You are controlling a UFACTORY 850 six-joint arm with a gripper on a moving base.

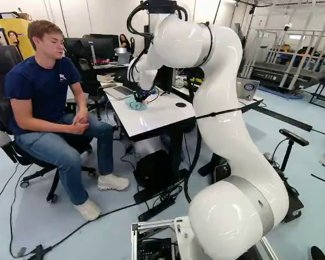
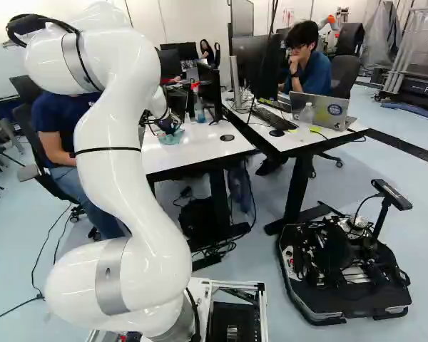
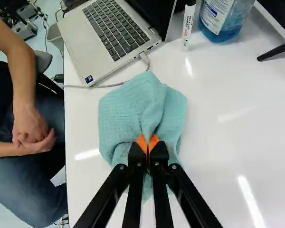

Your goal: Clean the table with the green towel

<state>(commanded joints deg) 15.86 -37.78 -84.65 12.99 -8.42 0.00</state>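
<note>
In the left base view my gripper [image 1: 140, 96] reaches down to the white table [image 1: 151, 120], over the green towel [image 1: 136, 105]. The wrist view has the gripper [image 3: 147, 142] closed on a pinched fold of the towel [image 3: 128, 109], its orange pads pressed together around the cloth. The rest of the towel lies bunched on the tabletop [image 3: 218, 142], spread ahead of and to both sides of the fingers. Part of it is hidden beneath them.
Ahead of the towel stand an open laptop [image 3: 114, 28] with its cable, a marker [image 3: 188, 21] and a blue bottle [image 3: 223, 16]. A person [image 1: 49, 103] sits close beside the table. A black disc [image 1: 181, 105] lies on the tabletop.
</note>
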